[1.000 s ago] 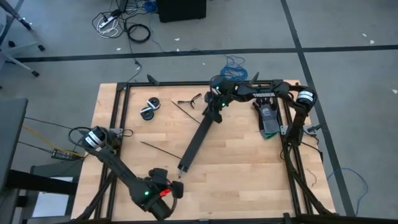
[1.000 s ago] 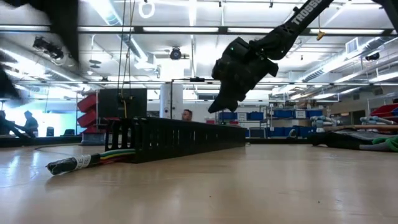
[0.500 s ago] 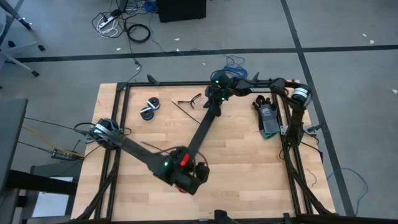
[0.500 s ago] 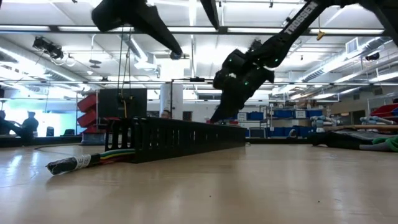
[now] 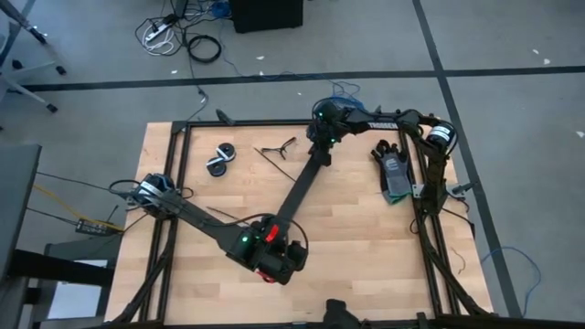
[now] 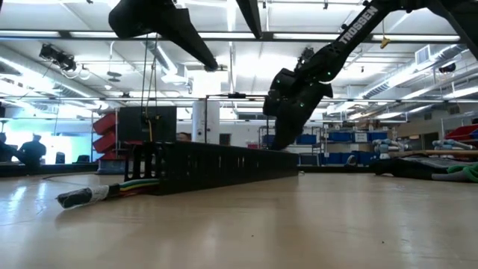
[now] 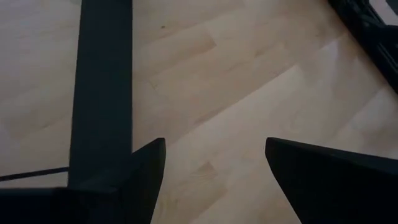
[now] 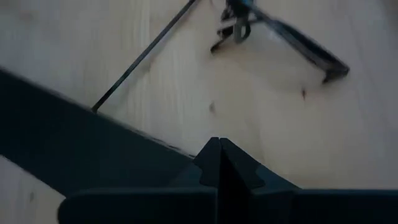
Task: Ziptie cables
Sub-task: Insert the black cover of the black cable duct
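Note:
The cables (image 6: 89, 196) lie inside a long black slotted duct (image 5: 300, 192) that runs slantwise across the table; only their near end sticks out of it. One ziptie (image 5: 219, 214) lies left of the duct and another (image 8: 143, 56) near its far end. My left gripper (image 7: 214, 174) hangs open above bare table, just right of the duct's near end (image 7: 102, 93). My right gripper (image 8: 217, 158) is shut, its tips at the duct's far end (image 6: 284, 153). My right gripper comes slanting down from the far right onto the duct's far end (image 8: 124, 155) with shut fingers. Whether the tips touch the duct or stand just off it, I cannot tell.
Black cutters (image 5: 279, 146) and a small black-and-white roll (image 5: 219, 160) lie at the far left. A dark glove with a green cuff (image 5: 395, 174) lies at the right. Black frame rails (image 5: 169, 174) border the table. A blue cable (image 5: 345, 91) hangs past the far edge.
My left gripper has risen from the table's near edge, swung right and farther in to the duct's near end while rolling, then held still. My right gripper has slid toward the far edge along the duct's far end and sunk a little, staying shut.

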Controlling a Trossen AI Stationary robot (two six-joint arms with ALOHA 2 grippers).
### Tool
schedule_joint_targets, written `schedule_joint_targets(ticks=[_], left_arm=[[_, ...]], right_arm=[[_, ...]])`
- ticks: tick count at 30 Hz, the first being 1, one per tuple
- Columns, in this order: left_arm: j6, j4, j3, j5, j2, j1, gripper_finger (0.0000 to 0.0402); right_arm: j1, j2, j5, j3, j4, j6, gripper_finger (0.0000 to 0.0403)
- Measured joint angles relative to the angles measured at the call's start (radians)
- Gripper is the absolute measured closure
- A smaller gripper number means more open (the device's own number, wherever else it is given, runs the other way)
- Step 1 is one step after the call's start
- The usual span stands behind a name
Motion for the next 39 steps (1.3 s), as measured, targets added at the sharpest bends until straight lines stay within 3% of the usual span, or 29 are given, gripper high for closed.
schedule_joint_targets(ticks=[7,16,21,26,31,35,39], left_arm=[[-0.014,-0.05,0.0,-0.005,0.0,-0.002,0.0131],[-0.29,-0.295,0.0,-0.09,0.0,-0.065,0.0139],[-0.547,-0.53,0.0,-0.095,-0.008,-0.108,0.0141],[-0.761,-0.725,0.0,-0.042,-0.04,-0.173,0.0141],[-0.791,-0.718,-0.049,0.038,-0.068,-0.23,0.0141],[-0.818,-0.673,-0.132,0.173,-0.065,-0.274,0.0143],[-0.791,-0.543,-0.194,0.192,-0.065,-0.281,0.0169]], right_arm=[[-0.022,-0.014,0.008,0.002,-0.199,-0.006,0.0403],[0.036,-0.153,0.022,-0.012,-0.52,-0.055,0.0403],[0.1,-0.277,-0.007,-0.051,-0.516,0.024,0.0403],[0.101,-0.416,0.168,-0.125,-0.509,0.128,0.0403],[0.042,-0.514,0.174,-0.236,-0.477,0.256,0.0403],[0.015,-0.571,0.173,-0.343,-0.385,0.338,0.0403],[0.006,-0.611,0.172,-0.429,-0.289,0.4,0.0403]])
